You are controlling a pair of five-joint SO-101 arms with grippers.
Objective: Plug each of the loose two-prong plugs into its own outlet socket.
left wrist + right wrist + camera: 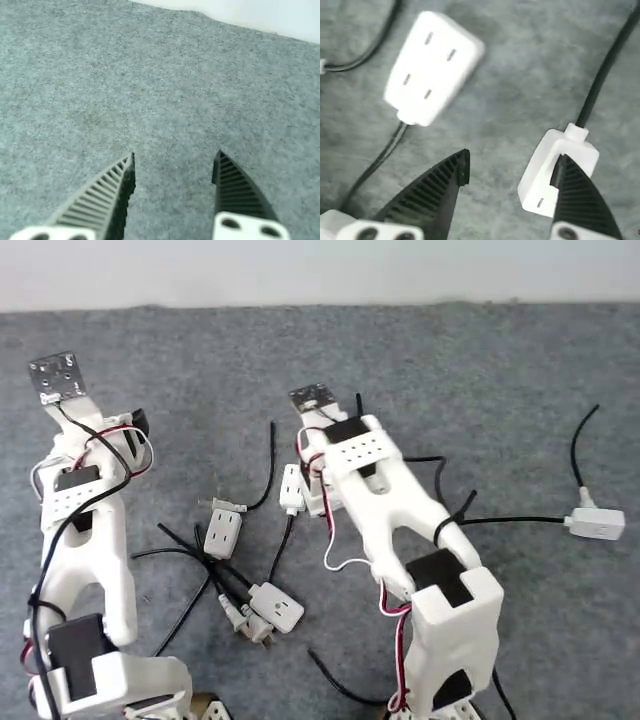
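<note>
While right fingers (437,192) gape, white socket (540,170) lies beside one | left fingers (107,197) released.

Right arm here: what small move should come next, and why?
Probably shift the right gripper sideways toward the white cord-end piece: its jaws stand open over bare carpet, and that piece lies partly under one finger, not between them.

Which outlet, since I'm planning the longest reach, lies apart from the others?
The outlet far out on the right of the carpet, alone with its black cord; the others are bunched together mid-carpet.
</note>
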